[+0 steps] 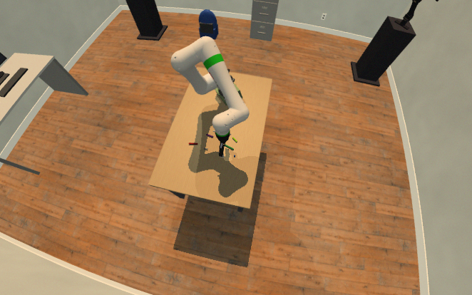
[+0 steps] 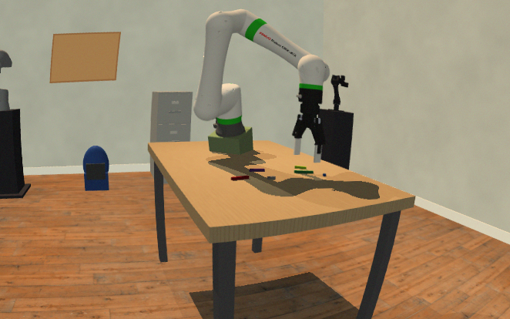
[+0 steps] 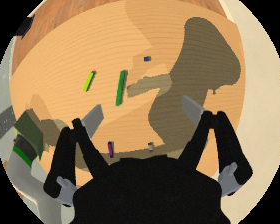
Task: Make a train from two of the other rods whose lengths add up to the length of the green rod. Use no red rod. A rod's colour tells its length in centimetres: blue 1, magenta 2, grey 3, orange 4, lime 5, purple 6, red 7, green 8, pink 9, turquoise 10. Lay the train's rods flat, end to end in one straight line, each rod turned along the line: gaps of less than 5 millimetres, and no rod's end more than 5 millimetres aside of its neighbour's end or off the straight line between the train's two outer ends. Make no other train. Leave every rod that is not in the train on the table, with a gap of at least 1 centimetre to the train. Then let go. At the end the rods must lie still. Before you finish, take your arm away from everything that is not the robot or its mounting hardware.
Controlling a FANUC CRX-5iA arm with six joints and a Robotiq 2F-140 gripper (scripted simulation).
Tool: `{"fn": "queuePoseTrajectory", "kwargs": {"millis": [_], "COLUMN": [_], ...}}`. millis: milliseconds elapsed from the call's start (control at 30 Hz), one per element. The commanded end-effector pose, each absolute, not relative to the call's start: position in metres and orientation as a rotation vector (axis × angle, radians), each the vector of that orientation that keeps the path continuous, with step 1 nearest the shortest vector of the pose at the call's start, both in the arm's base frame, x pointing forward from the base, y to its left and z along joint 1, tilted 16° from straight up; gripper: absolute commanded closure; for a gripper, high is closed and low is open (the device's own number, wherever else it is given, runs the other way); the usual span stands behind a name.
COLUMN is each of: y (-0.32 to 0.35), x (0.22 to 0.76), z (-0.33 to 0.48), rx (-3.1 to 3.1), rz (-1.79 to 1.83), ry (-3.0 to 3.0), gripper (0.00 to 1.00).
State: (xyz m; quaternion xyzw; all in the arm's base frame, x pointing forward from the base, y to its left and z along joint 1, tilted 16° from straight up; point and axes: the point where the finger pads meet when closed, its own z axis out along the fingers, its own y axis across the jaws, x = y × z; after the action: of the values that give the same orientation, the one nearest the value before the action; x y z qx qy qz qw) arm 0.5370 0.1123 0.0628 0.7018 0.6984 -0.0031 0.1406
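Observation:
Several small rods lie on the wooden table. The green rod (image 2: 303, 171) lies next to the lime rod (image 2: 300, 167); both show in the wrist view, green (image 3: 122, 87) and lime (image 3: 90, 82). A tiny blue rod (image 2: 323, 174) lies to the right of them, also in the wrist view (image 3: 147, 59). The purple rod (image 2: 256, 169), the grey rod (image 2: 271, 177) and the red rod (image 2: 239, 177) lie further left. My gripper (image 2: 307, 154) hangs open and empty well above the table, over the green and lime rods, fingers pointing down (image 3: 141, 112).
The arm's green base block (image 2: 230, 142) stands at the far end of the table. The arm casts a dark shadow (image 2: 320, 188) across the table's right half. The table's right edge is near the blue rod.

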Motion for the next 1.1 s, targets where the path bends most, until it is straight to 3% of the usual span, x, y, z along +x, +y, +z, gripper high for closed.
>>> {"fn": "queuePoseTrajectory", "kwargs": {"millis": [0, 567, 733, 1067], "y": [0.112, 0.112, 0.110, 0.110], "x": [0.537, 0.537, 0.508, 0.500], "z": [0.063, 0.063, 0.057, 0.055], "rx": [2.027, 2.027, 2.027, 2.026], "rz": [-0.008, -0.008, -0.009, -0.009], "ry": [2.017, 2.017, 2.018, 2.018], "gripper": [0.00, 0.00, 0.00, 0.00]}}
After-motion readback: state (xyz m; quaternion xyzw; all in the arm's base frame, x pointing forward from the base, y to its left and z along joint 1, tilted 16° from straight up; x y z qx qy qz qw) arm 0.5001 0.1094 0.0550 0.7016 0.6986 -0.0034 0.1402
